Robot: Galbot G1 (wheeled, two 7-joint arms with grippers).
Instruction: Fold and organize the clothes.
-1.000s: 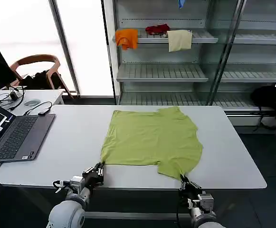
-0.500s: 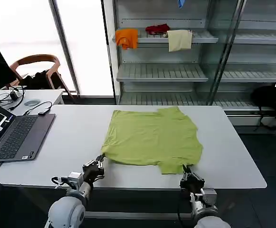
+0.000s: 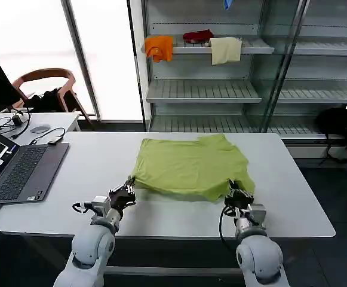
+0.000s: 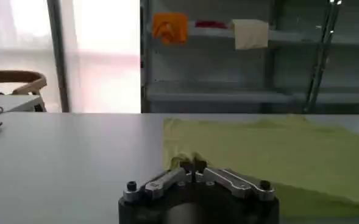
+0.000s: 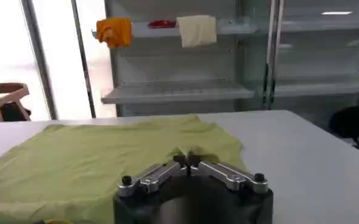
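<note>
The lime yellow-green T-shirt point(image 3: 190, 167) lies on the white table point(image 3: 89, 173), its far part flat and its near edge lifted off the tabletop and carried back over the rest of the cloth. My left gripper point(image 3: 129, 189) has its fingers pinched together on the shirt's near left corner, just above the table; in my left wrist view the fingertips meet on a small bunch of green fabric point(image 4: 188, 162), with my left gripper point(image 4: 193, 171) closed on it. My right gripper point(image 3: 233, 191) holds the shirt's near right corner the same way, and in my right wrist view its tips point(image 5: 188, 161) are clamped on the fabric, the T-shirt point(image 5: 94, 164) spreading out beyond them. To the shirt's left on the table sits an open laptop point(image 3: 19, 170) with a cable by it. Behind the shirt, past the table's far edge, stands a metal shelf unit point(image 3: 221, 89); on its upper shelf lie an orange cloth point(image 3: 159, 48), a red cloth point(image 3: 197, 37) and a cream cloth point(image 3: 226, 50).
</note>
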